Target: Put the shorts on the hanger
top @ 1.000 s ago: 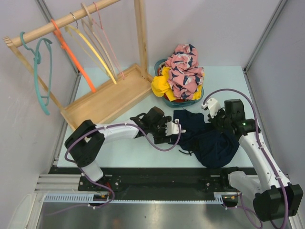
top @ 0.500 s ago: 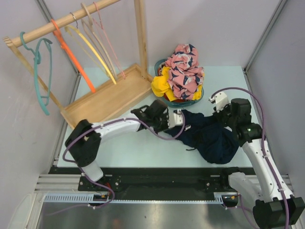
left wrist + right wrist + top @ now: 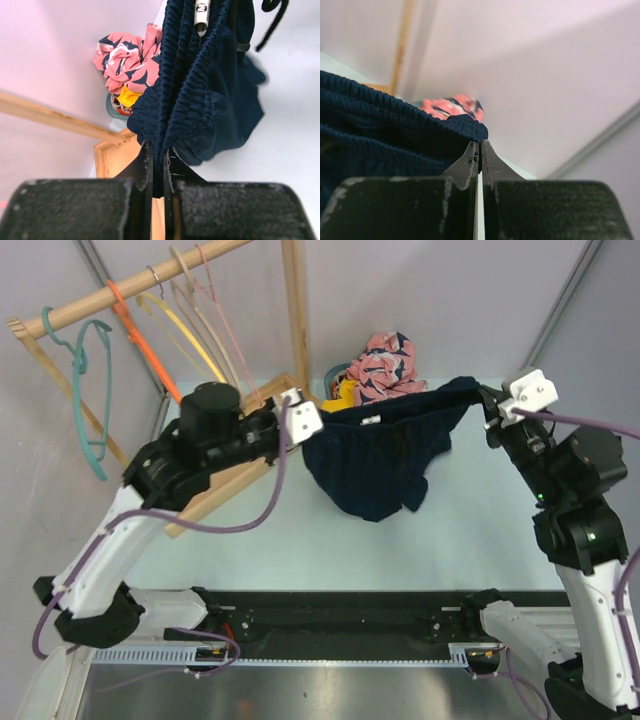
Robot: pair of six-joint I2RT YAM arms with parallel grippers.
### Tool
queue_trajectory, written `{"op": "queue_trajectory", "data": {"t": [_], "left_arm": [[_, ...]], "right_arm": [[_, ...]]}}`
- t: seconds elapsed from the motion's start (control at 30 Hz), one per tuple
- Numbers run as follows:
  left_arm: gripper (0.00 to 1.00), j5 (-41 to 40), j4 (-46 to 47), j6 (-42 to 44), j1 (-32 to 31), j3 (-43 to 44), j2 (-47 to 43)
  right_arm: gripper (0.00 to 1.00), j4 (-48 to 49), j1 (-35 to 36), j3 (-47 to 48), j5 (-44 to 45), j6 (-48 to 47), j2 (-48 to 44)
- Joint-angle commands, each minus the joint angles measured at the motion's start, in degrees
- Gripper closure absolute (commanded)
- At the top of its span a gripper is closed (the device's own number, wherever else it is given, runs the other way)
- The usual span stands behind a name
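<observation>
Item: shorts [image 3: 378, 455], dark navy, elastic waist. Position: raised above the worktop [image 3: 470, 505], waistband stretched between two claws, legs hanging loose in front of the pink floral garment [image 3: 385, 352]. Left claw [image 3: 312, 426]: closed hard on the left end of the waistband, with a thick bunch of gathered elastic pinched between the fingers [image 3: 145, 165]. Right claw [image 3: 487, 403]: closed on the right end, with only the thin edge of the band caught at the tips (the weaker of the two holds, by the look of it). Hanger [image 3: 224, 320]: pale pink, hooked on the wooden rail [image 3: 130, 285] at the back left among other hangers, bare, well apart from the shorts. Step in hand, as judged: lifting and shaking out the shorts, to lay them on the worktop. Handling notes: move both arms together so the band keeps an even stretch; added pull on the right end risks the edge slipping out, and slack would let the opening collapse. Keep the hanging legs off the wooden post [image 3: 294, 310] on the way. Later, approach the pink hanger alone, since its neighbours hang close beside it, and release only once the cloth rests on it.
</observation>
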Motion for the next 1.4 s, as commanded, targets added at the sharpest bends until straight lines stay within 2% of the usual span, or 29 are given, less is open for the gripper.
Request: {"op": "queue_trajectory", "data": {"t": [0.0,0.13,0.27,0.37,0.43,0.47,0.53,0.6,0.73,0.9,1.03,1.17,1.23,1.27,1.33,1.37], "left_arm": [[1.0,-0.7,-9.1,1.1,0.0,1.4,-6.8],[1.0,0.4,-11.3,1.2,-0.1,-0.5,-11.4],[1.0,0.5,-10.5,1.5,-0.1,-6.4,-13.0],[1.0,-1.0,-6.8,0.9,0.2,-11.9,-12.0],[1.0,-2.4,-2.3,0.9,2.3,-17.0,-11.3],[1.0,-1.8,-0.8,0.9,3.5,-18.5,-10.3],[1.0,0.7,2.9,0.9,7.0,-22.1,-8.6],[1.0,1.7,5.3,1.5,8.2,-24.6,-6.1],[1.0,4.4,11.4,4.9,8.2,-36.3,-4.4],[1.0,6.2,13.1,5.2,7.7,-43.2,2.5],[1.0,7.0,16.0,3.8,7.7,-48.2,8.9],[1.0,7.3,16.1,4.5,7.7,-51.2,10.1],[0.95,7.7,15.6,4.8,7.7,-52.7,9.5],[0.8,8.1,15.4,5.0,7.7,-53.1,7.9],[0.7,9.4,14.2,5.3,7.3,-53.7,5.2],[0.59,9.6,13.7,5.3,7.0,-53.7,3.6]], "right_arm": [[1.0,-4.6,3.9,4.0,1.4,1.1,-4.3],[1.0,-15.7,4.4,7.4,-2.5,6.0,-7.4],[1.0,-21.6,2.7,6.2,-10.2,9.9,-7.2],[1.0,-22.5,2.3,3.7,-10.2,12.1,-4.5],[1.0,-23.9,3.7,2.1,-7.1,12.5,0.2],[1.0,-24.2,4.3,1.2,-2.0,12.3,2.3],[1.0,-23.8,4.4,-0.6,1.1,11.7,6.0],[1.0,-19.9,4.1,-5.8,0.1,10.7,6.8],[1.0,-17.8,5.4,-14.7,-2.2,6.2,9.9],[1.0,-15.2,5.8,-24.2,-3.1,3.0,18.0],[1.0,-13.4,6.3,-25.7,-4.1,2.7,23.6],[1.0,-15.7,7.4,-27.3,-5.4,1.9,25.1],[1.0,-16.5,8.4,-29.3,-5.9,1.7,24.1],[0.98,-17.1,8.5,-29.6,-6.3,1.6,23.6],[0.9,-17.8,8.8,-30.1,-7.3,1.6,21.1],[0.81,-18.3,8.9,-30.0,-7.5,1.2,20.0]]}}
